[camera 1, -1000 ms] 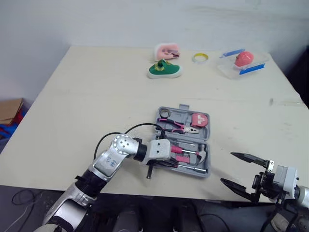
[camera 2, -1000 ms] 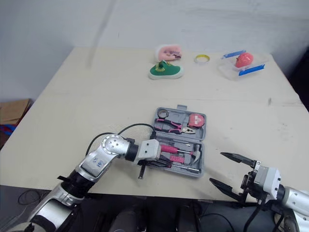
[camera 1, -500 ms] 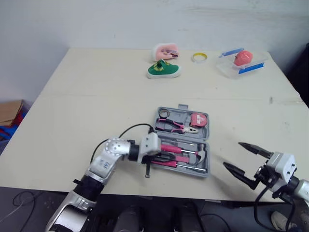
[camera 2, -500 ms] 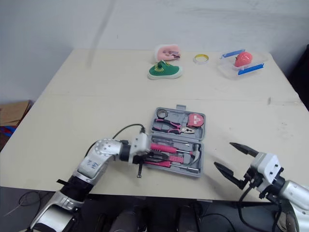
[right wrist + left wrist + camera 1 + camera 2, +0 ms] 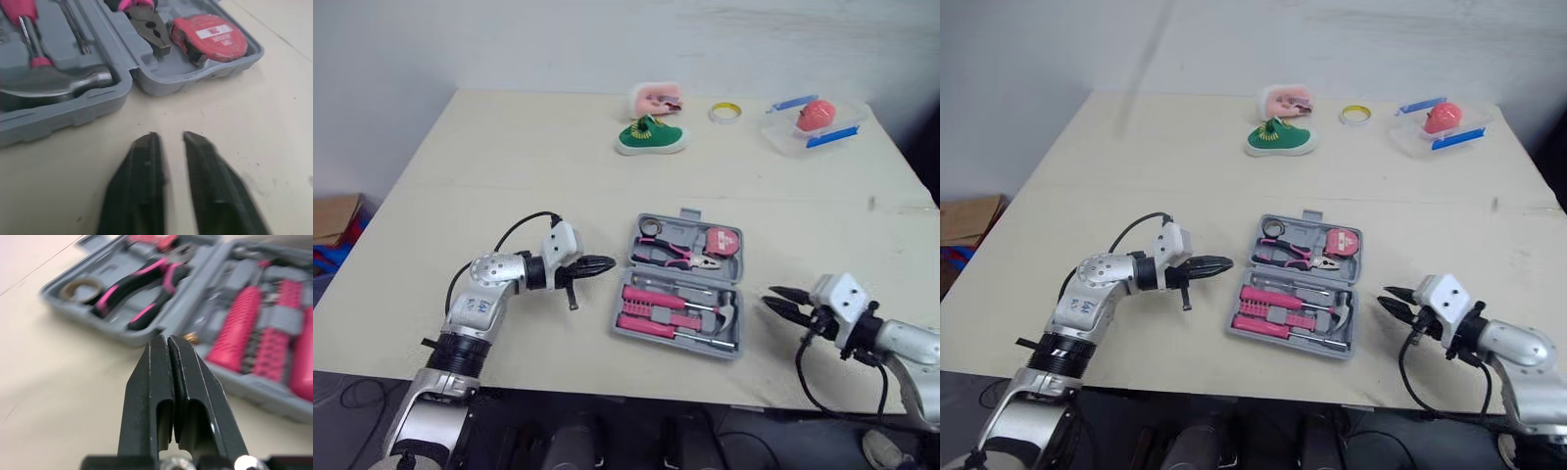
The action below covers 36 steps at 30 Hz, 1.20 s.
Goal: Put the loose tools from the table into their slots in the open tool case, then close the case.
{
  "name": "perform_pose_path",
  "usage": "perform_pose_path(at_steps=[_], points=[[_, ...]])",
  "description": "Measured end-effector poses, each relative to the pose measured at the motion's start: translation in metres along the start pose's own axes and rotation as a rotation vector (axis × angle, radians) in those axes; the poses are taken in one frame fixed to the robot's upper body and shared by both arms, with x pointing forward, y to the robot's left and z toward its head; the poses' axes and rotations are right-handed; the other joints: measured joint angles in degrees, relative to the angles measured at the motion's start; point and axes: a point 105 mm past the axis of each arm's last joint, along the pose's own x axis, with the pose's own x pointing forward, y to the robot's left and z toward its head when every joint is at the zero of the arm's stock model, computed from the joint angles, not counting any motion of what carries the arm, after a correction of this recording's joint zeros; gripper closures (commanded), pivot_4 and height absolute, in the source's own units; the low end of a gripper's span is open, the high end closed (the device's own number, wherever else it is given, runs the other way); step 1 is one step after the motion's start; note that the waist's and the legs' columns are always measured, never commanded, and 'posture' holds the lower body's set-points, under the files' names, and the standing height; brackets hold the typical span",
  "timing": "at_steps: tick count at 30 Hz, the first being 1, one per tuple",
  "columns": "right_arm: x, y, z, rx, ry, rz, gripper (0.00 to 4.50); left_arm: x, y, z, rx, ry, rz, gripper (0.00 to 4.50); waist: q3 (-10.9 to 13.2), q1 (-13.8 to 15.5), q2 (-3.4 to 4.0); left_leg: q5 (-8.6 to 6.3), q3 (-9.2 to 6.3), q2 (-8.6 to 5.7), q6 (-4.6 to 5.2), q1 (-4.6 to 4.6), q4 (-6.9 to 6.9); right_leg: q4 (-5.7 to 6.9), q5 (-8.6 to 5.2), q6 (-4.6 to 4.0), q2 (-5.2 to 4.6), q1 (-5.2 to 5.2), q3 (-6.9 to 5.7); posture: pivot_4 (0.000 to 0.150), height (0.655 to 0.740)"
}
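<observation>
Green shoe (image 5: 650, 136), tape roll (image 5: 724, 113) lie well beyond the tool case (image 5: 680, 277).

right hand (image 5: 170, 137) | slightly parted | near tool case (image 5: 164, 81) | hammer (image 5: 56, 82), tape measure (image 5: 210, 36) slotted

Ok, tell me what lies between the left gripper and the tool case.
Only bare table separates the left gripper from the tool case, per the left eye view.

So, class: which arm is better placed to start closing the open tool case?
Probably the right. The right gripper is beside the tool case with fingers parted, ready to grip an edge; the left gripper is equally near but shut.
</observation>
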Motion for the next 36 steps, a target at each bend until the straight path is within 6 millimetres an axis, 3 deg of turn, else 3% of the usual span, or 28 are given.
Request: perform_pose_path(at_steps=[8, 14, 21, 27, 36], points=[[0.029, 0.003, 0.000, 0.016, 0.012, 0.039, 4.44, 0.028, 0.002, -0.013, -0.041, 0.045, 0.026, 4.50, 0.0, -0.2, -0.08, 0.02, 0.06, -0.04, 0.04, -0.14, 0.12, -0.06, 0.03, 0.06, 0.04, -0.01, -0.08, 0.150, 0.7400], [0.040, 0.003, 0.003, 0.008, 0.009, 0.050, 4.44, 0.035, -0.002, -0.015, -0.050, 0.063, 0.009, 4.50, 0.1, -0.6, -0.12, 0.06, 0.03, -0.01, 0.00, -0.06, 0.13, 0.08, 0.05, 0.11, 0.03, 0.00, -0.03, 0.150, 0.7400], [0.048, 0.005, 0.006, 0.014, -0.008, 0.054, 4.44, 0.031, -0.004, -0.018, -0.063, 0.079, -0.001, 4.50, 0.1, -1.5, -0.12, 0.08, 0.02, -0.01, -0.04, -0.03, 0.10, 0.09, 0.05, 0.10, 0.03, 0.01, -0.03, 0.150, 0.7400], [0.053, 0.013, 0.010, 0.020, -0.007, 0.090, 4.44, 0.015, -0.019, -0.021, -0.067, 0.096, -0.046, 4.50, 0.1, -2.1, -0.12, 0.08, 0.03, 0.04, -0.08, 0.00, 0.03, 0.08, 0.03, 0.07, 0.07, 0.01, 0.00, 0.150, 0.7400], [0.048, 0.040, 0.016, 0.035, 0.011, 0.197, 4.44, -0.005, -0.035, -0.026, -0.114, 0.121, -0.015, 4.50, 0.1, -1.7, -0.12, 0.03, 0.00, 0.07, -0.13, 0.04, -0.03, 0.05, 0.00, 0.02, 0.05, 0.01, 0.02, 0.150, 0.7400]])
